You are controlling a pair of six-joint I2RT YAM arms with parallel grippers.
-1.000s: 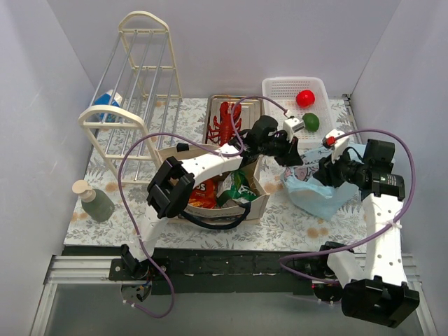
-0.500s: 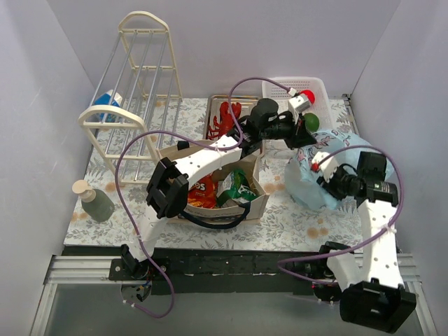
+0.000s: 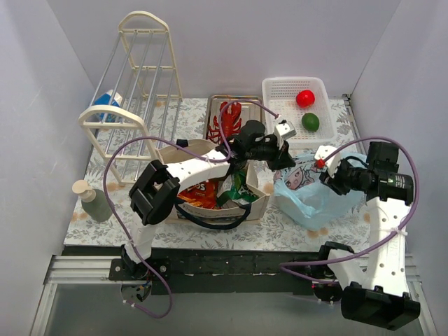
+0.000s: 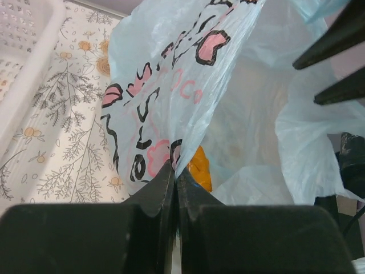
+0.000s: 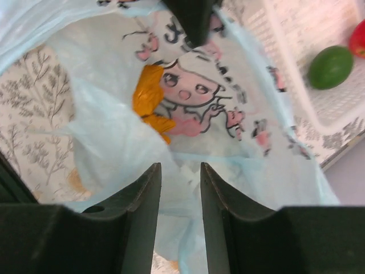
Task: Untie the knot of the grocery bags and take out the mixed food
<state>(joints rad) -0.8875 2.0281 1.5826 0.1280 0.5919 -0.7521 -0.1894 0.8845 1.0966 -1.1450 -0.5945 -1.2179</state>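
Top external view: the blue bag (image 3: 308, 192) stands near the table's (image 3: 280, 227) right edge, just in front of the basket (image 3: 278, 87) in the far right corner. Its mouth is spread between the two grippers.

Left gripper (image 4: 174, 171): reaches across the tote (image 3: 257, 204) to the bag's left rim. The jaws are clamped together on the printed film.

Right gripper (image 5: 178, 171): at the bag's right rim. The jaws stand slightly apart with bag film between them. Whether they pinch it cannot be told.

Bag contents: the right wrist view shows an orange item (image 5: 149, 100) in front of the printed wall. It cannot be identified.

Tote: at the table's middle, toward the near edge, mouth open. The Doritos bag (image 3: 203, 192) and the green snack bag (image 3: 241, 185) stand inside it.

Basket: holds the apple (image 3: 305, 98) and the green fruit (image 3: 311, 122), close together.

Tray (image 3: 212, 112): at the far edge, left of the basket. The lobster (image 3: 229, 120) lies in it.

Rack (image 3: 133, 91): at the far left, with a carton (image 3: 105, 101) behind it.

Bottle (image 3: 94, 201): upright by the left edge.
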